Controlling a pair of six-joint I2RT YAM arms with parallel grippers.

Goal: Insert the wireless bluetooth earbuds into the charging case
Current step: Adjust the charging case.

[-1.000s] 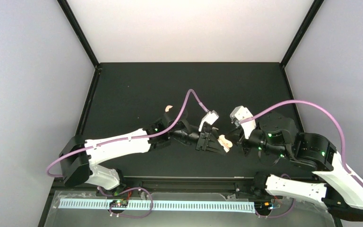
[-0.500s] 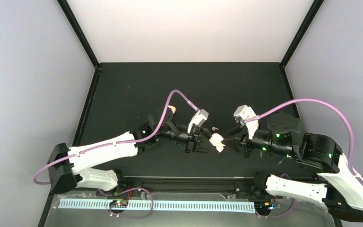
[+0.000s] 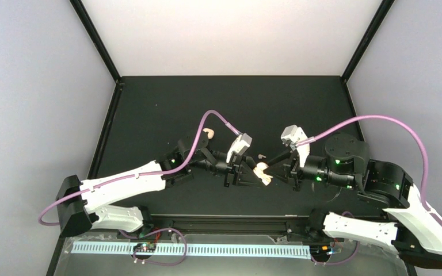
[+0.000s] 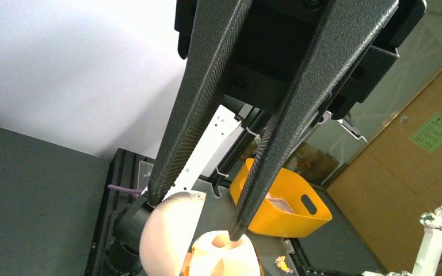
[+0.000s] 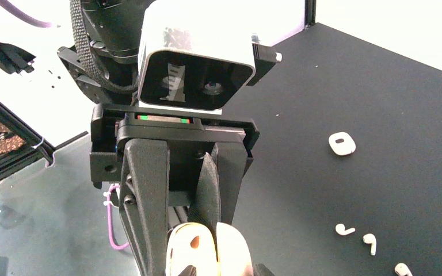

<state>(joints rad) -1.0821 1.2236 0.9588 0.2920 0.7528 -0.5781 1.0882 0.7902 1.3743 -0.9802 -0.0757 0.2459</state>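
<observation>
An open cream-white charging case (image 3: pixel 262 171) is held above the table's middle, between the two grippers. My right gripper (image 3: pixel 276 169) is shut on its lower part; only its fingertips show in the right wrist view (image 5: pixel 223 269), on either side of the case (image 5: pixel 207 247). My left gripper (image 3: pixel 251 172) faces it with its jaws apart (image 4: pixel 191 215): one tip is at the lid (image 4: pixel 170 236), the other on the body (image 4: pixel 224 253) at an empty socket. Three tiny earbuds (image 5: pixel 344 230) lie loose on the black table. One shows in the top view (image 3: pixel 261 156).
A second, closed white case (image 5: pixel 341 143) lies farther back on the table, partly under the left arm's purple cable (image 3: pixel 209 133). A yellow bin (image 4: pixel 299 213) stands off the table. Black frame posts (image 3: pixel 98 40) edge the table.
Both grippers and the case have shifted a little left. The left arm has drawn back and turned, and its fingertips touch the open case.
</observation>
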